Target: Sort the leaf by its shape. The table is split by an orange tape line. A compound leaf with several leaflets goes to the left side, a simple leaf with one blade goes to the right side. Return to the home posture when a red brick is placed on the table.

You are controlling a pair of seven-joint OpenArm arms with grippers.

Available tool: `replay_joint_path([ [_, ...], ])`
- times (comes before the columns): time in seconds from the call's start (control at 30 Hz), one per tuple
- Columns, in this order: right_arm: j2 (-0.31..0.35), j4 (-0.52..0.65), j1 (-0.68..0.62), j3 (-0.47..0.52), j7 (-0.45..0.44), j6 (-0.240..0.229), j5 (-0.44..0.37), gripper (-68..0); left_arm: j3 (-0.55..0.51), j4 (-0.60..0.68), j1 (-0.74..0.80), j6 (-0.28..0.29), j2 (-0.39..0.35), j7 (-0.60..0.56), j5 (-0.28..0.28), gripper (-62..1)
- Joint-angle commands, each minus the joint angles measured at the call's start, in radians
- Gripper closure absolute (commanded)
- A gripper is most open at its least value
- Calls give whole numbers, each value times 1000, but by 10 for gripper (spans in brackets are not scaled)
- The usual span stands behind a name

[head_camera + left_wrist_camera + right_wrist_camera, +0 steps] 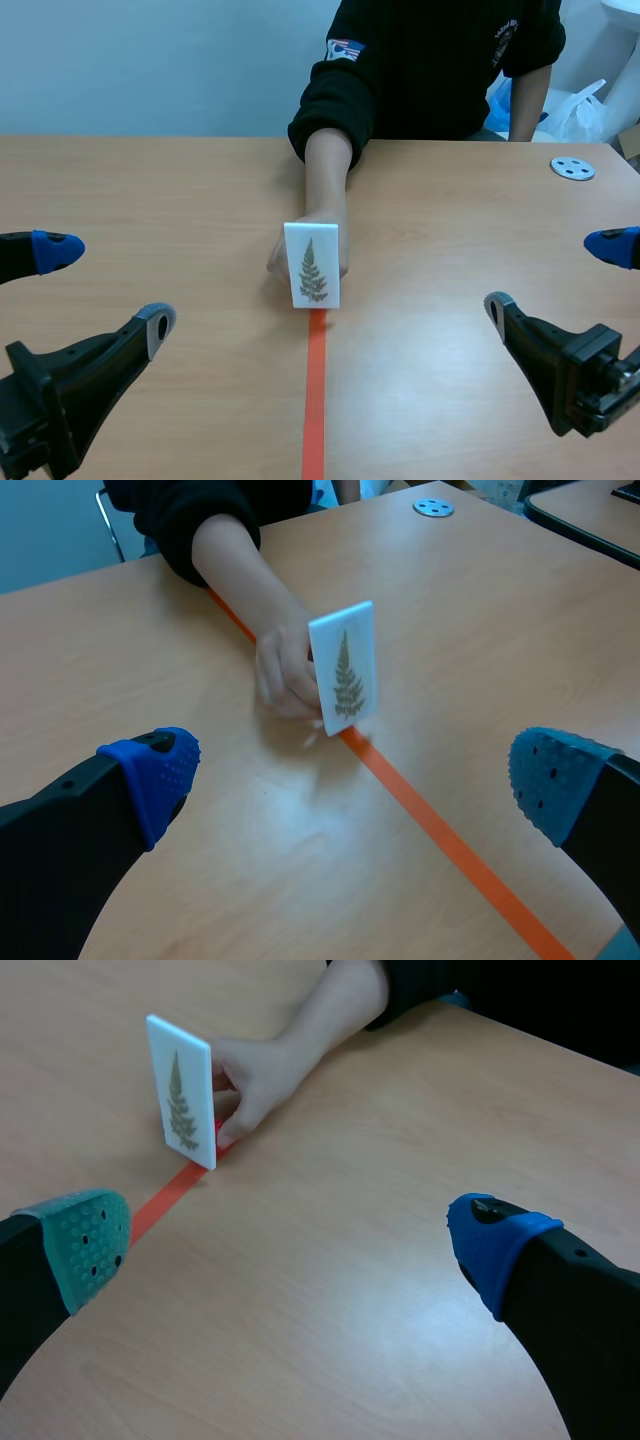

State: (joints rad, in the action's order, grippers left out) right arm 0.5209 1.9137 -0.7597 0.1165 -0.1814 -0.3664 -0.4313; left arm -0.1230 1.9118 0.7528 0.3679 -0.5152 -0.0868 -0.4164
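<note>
Nearest, the left claw (108,288) and right claw (551,277) are hovering wide open, holding nothing, flanking the orange tape line (316,390). Beyond, a person's hand (283,670) is standing a leaf card (312,264) upright on the line; its many-leafleted frond is probably calling for the left side next.

The card (311,264) stands in front of the person's hand (342,245), so the scene view shows only slivers of the hand past the card's sides (the fingers cannot be counted). In the left wrist view the hand is blurred. The tape line (316,390) is hidden beyond the card's foot. The leaf (312,270) is too small for its leaflets to be counted. The person (430,60) is cut off above the chest, and the left arm (50,400) and right arm (585,385) are cut off at the lower corners.
</note>
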Motion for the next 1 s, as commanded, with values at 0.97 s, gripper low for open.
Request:
replay_joint_path([
  [0.97,-1,-227,302,-151,-89,-114,-6,-679,-1,11,-3,-2,5,-18,-7,-623],
])
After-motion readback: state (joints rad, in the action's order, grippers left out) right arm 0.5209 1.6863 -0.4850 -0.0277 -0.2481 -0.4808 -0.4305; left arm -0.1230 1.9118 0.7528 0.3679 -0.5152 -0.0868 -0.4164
